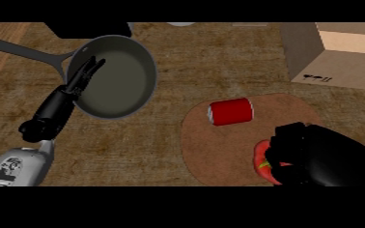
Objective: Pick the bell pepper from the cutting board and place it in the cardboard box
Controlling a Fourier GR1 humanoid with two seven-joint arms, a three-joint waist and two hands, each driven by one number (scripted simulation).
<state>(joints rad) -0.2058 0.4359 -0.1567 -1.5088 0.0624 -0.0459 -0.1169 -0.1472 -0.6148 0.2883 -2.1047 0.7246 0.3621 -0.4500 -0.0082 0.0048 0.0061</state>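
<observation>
Right hand [314,154], five o'clock: clasping pepper [262,160] on board [214,149]. Left hand [75,84], nine o'clock: released, fingers straight. Box [331,53], two o'clock.

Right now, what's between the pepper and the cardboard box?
Head view: the red can lies on the cutting board left of the path between the bell pepper and cardboard box; beyond it, bare counter.

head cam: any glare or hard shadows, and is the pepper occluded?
Head view: flat, dim lighting, no glare; soft sheen inside the pan. Cardboard box has a lit top and darker front face. Right hand covers most of the bell pepper; left hand overlaps the pan.
</observation>
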